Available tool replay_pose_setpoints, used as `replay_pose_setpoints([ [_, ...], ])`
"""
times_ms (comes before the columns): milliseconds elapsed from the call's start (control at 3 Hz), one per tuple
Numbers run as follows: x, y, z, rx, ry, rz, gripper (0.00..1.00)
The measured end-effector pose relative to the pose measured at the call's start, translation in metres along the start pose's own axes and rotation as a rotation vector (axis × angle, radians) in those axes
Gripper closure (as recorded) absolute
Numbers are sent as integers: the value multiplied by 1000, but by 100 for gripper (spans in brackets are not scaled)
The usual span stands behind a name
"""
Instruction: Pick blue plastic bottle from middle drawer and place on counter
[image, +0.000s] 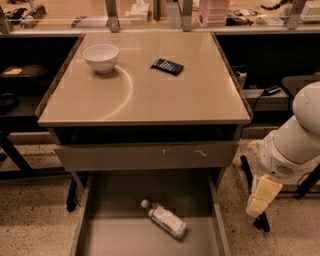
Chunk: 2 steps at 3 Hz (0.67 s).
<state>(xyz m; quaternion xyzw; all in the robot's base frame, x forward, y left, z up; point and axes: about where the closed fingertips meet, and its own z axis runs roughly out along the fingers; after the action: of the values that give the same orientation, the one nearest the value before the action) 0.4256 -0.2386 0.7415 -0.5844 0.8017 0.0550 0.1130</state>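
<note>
The blue plastic bottle (165, 219) lies on its side on the floor of the open middle drawer (100, 235), its white cap pointing to the upper left. The counter (150, 95) is the glossy beige tabletop above it, with a faint curved arc mark. My gripper (261, 196) hangs at the end of the white arm, to the right of the drawer and outside it, at about the height of the drawer's rim. It is apart from the bottle.
A white bowl (101, 57) and a dark flat packet (167, 66) sit on the counter. A shut grey drawer with a scratched front (145, 156) is above the open one. A cluttered bench (160, 12) runs along the back. Black table legs (252, 192) stand near the gripper.
</note>
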Motion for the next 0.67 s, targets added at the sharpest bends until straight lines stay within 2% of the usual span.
replay_pose_setpoints([
  [333,9,6,50,-46,-42,26,0],
  [667,23,16,147,-108,-97,54,0],
])
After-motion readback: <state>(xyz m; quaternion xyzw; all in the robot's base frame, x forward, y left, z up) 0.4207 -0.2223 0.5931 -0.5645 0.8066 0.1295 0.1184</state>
